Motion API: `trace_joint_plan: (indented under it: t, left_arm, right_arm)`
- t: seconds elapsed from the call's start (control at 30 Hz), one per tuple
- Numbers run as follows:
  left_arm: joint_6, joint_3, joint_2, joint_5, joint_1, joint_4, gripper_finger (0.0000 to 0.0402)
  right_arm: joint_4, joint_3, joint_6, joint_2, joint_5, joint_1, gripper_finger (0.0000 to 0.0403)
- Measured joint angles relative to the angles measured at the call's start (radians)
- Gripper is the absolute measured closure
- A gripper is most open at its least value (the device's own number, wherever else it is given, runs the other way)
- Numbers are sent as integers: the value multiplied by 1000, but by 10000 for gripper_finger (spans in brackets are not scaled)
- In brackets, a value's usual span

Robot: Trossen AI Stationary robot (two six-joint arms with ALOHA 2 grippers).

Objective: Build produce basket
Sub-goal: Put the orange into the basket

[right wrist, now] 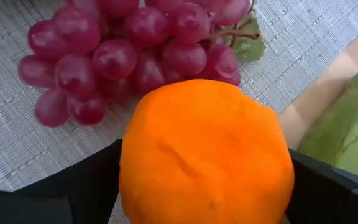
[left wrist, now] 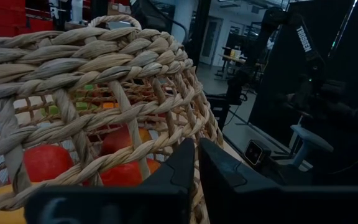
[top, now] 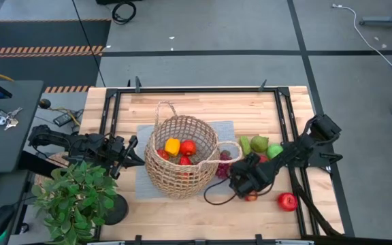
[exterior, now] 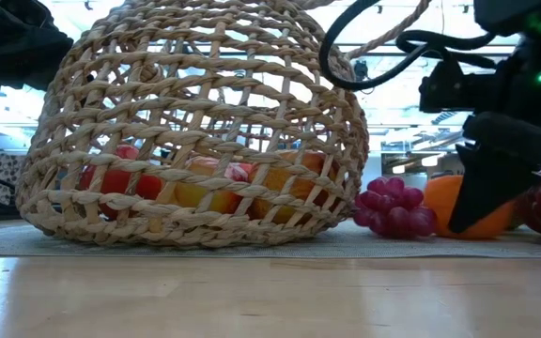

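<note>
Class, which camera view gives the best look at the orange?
The right wrist view: the orange fills the picture, sitting between the right hand's fingers, beside the grapes. The low view shows it partly behind a dark finger. In the high view the arm hides it; the left wrist view misses it.

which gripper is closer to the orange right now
Right. The right gripper has its fingers on either side of the orange, next to the grapes. The left gripper is across the basket, at its far wall.

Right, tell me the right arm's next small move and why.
Probably close on the orange: the right gripper straddles it with fingers on both sides, beside the grapes. It isn't in the basket yet.
</note>
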Motion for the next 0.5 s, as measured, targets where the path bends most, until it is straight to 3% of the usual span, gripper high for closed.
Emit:
trace_joint_plan:
  t: [0.3,0.5]
  left_arm:
    - [1,0,0,0,0,0,366]
    - [0,0,0,0,0,0,373]
  right_arm:
    - [2,8,-30,0,-5,-6,74]
    - [-12,122,-134,0,12,28,74]
